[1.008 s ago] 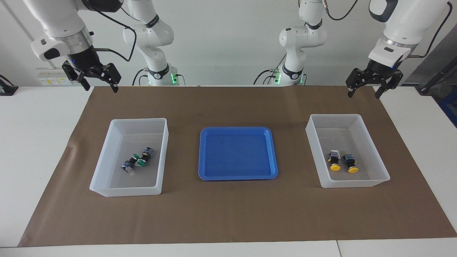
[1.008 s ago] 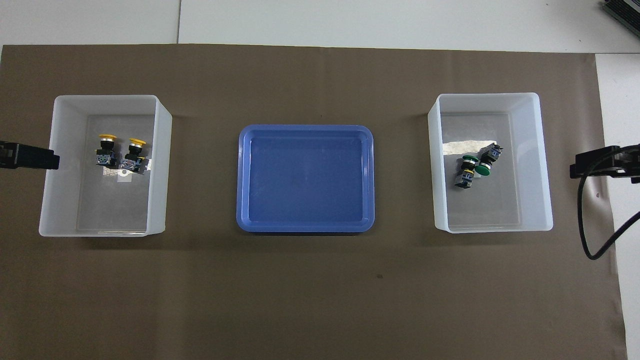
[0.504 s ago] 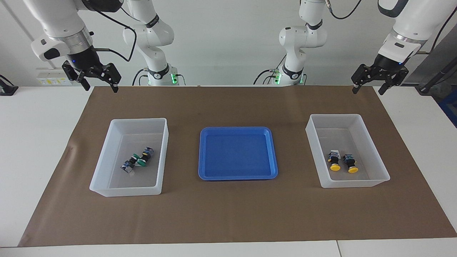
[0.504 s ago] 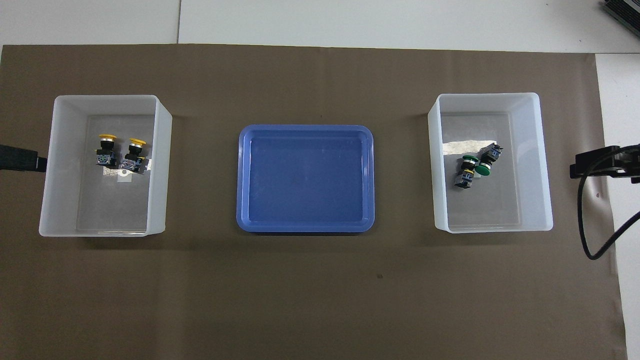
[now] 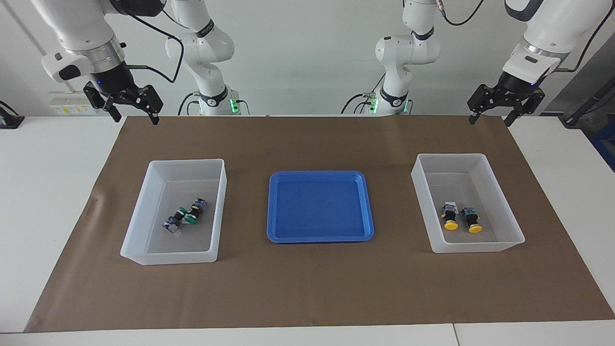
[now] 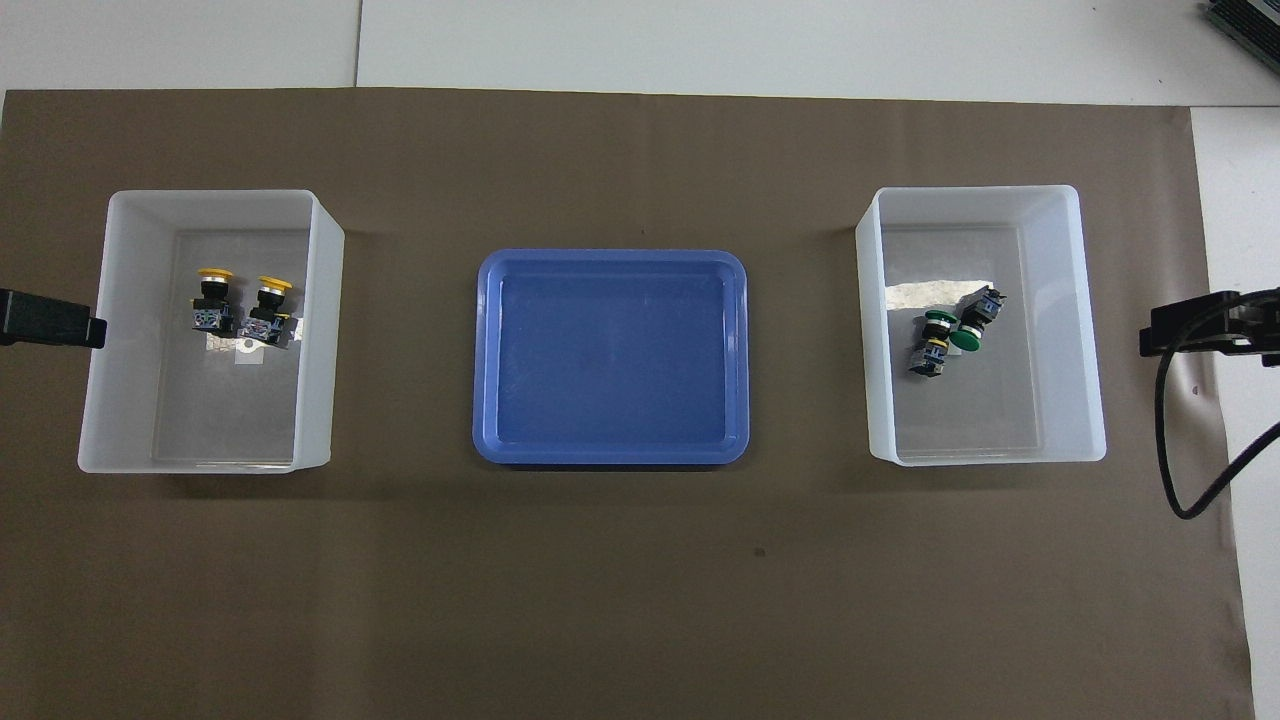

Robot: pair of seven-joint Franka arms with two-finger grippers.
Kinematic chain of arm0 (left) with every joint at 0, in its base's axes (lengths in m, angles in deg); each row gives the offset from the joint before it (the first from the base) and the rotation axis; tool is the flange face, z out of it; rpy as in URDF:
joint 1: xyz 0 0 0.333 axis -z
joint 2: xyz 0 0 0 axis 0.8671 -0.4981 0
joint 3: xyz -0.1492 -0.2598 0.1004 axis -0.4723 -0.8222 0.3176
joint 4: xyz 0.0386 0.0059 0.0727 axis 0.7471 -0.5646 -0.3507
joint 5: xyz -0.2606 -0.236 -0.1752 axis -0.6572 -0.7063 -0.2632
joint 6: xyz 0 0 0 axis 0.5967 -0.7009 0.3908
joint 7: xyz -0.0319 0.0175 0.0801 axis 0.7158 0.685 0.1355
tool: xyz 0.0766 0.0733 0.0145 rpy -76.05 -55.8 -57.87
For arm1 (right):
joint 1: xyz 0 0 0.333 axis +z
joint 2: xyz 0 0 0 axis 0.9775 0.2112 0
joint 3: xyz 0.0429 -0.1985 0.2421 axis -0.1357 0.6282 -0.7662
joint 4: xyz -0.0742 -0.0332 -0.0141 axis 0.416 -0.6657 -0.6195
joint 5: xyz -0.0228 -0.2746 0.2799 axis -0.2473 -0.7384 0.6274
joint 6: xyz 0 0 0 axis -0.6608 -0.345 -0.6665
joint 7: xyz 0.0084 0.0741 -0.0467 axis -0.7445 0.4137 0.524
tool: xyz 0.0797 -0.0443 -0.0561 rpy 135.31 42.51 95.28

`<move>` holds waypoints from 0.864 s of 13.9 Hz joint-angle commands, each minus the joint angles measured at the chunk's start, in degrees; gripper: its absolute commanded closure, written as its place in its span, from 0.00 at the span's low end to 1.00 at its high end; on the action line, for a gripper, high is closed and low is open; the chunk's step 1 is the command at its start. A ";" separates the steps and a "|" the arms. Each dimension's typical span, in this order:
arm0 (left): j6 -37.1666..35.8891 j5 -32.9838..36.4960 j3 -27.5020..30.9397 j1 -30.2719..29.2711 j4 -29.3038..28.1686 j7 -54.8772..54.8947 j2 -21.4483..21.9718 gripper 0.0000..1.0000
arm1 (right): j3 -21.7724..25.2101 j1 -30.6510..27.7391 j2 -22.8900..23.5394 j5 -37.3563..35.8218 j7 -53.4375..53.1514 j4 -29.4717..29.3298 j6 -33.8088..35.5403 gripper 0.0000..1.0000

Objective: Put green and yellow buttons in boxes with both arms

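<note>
Brown mat covers white table; left claw, right claw spread

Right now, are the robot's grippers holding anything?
Left gripper: open, holding nothing, up in the air.
Right gripper: open, holding nothing, up in the air.

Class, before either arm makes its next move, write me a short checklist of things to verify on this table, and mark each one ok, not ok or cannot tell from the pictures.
1. Both yellow buttons lie in the box at the left arm's end: ok.
2. Both green buttons lie in the box at the right arm's end: ok.
3. Blue tray between the boxes holds no button: ok.
4. Left gripper open, holding nothing, raised over the mat's edge: ok.
5. Right gripper open, holding nothing, raised over the mat's corner: ok.
6. No button lies on the brown mat: ok.
</note>
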State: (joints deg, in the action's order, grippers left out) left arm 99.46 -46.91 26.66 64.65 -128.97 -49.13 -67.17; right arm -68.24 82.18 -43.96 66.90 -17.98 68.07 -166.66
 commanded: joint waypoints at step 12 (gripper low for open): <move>-1.67 -0.24 -0.21 -0.21 -1.83 -0.39 0.96 0.00 | -0.18 -0.06 -1.04 -0.23 0.73 1.00 -0.32 0.00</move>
State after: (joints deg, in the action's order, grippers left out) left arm 98.35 -46.91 26.45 64.32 -129.87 -49.14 -67.19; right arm -68.24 82.18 -43.96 66.90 -17.98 68.07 -166.66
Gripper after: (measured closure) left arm 0.000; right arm 0.000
